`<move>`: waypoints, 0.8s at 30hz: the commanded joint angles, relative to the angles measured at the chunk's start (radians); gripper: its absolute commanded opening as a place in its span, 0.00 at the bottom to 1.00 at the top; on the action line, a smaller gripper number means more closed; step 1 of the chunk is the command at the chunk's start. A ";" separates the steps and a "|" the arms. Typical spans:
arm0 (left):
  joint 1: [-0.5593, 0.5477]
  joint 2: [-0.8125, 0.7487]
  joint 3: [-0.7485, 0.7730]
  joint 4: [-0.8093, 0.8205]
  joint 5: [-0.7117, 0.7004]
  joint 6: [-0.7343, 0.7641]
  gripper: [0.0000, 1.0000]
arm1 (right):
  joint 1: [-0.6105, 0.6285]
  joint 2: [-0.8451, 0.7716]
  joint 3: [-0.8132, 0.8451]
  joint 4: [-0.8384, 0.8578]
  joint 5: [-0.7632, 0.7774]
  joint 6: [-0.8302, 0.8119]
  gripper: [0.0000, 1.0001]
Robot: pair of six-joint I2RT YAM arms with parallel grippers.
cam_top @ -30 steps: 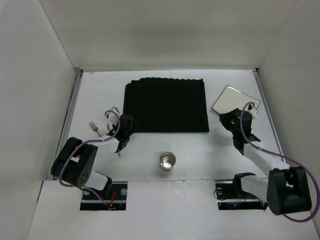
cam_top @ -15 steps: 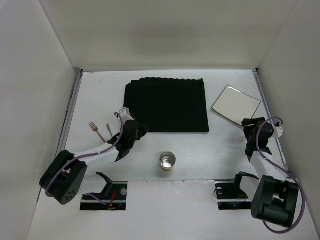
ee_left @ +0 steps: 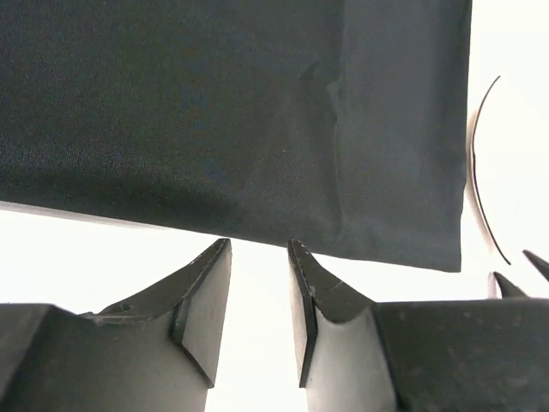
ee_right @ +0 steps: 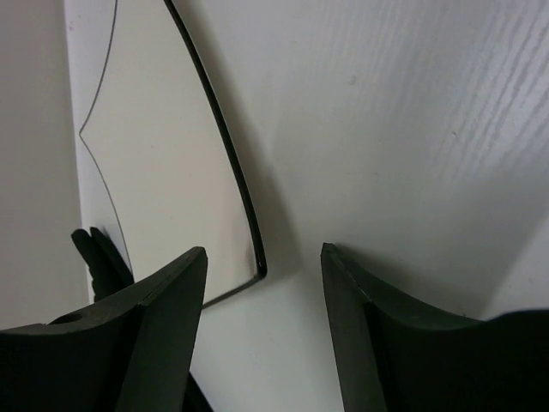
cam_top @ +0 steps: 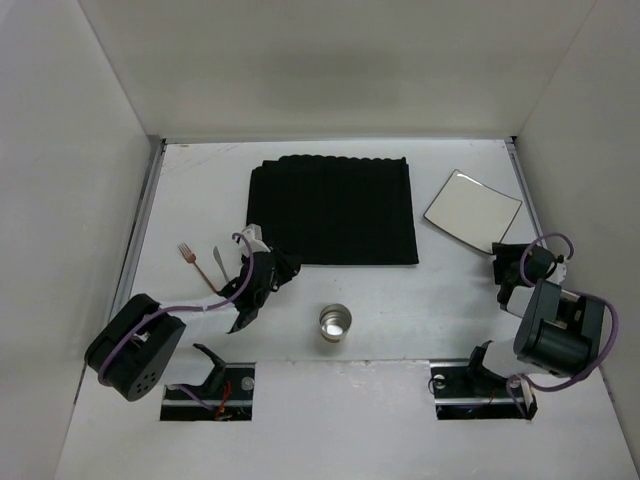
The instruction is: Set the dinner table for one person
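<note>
The large, flat, matte white dinner table (cam_top: pixel 400 300) is lying under both arms. The left gripper (ee_left: pixel 257 251) is hovering by the near-left corner of the black rectangular cloth mat (cam_top: pixel 333 210), its 2 fingers narrowly apart and empty. The right gripper (ee_right: pixel 264 257) is gaping wider, also empty, beside the pale square dark-rimmed plate (cam_top: pixel 472 210). 1 round metal cup (cam_top: pixel 335 322) is standing between the arms.

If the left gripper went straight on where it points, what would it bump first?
Probably the black cloth mat: the left gripper points at its near edge, nothing between. Height is unclear, so it might pass above.
</note>
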State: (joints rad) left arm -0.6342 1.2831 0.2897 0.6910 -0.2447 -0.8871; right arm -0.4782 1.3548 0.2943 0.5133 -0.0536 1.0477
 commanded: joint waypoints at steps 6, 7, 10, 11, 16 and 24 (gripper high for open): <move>0.012 -0.002 -0.021 0.120 0.018 0.016 0.31 | 0.003 0.205 0.005 0.272 -0.049 0.153 0.52; 0.012 -0.005 -0.021 0.120 0.013 0.019 0.31 | 0.008 0.225 0.005 0.299 -0.052 0.166 0.50; 0.031 -0.002 -0.026 0.122 0.019 0.011 0.31 | 0.026 0.257 0.015 0.333 -0.040 0.193 0.50; 0.031 -0.002 -0.027 0.123 0.021 0.011 0.31 | 0.029 0.263 0.020 0.333 -0.035 0.202 0.49; 0.043 0.005 -0.032 0.136 0.024 0.011 0.32 | 0.054 0.383 0.063 0.339 -0.014 0.250 0.39; 0.057 -0.002 -0.035 0.136 0.019 0.020 0.32 | 0.051 0.429 0.020 0.487 -0.037 0.275 0.02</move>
State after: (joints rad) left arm -0.5812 1.2949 0.2676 0.7666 -0.2169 -0.8837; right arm -0.4358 1.7790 0.3481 1.0355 -0.1146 1.3403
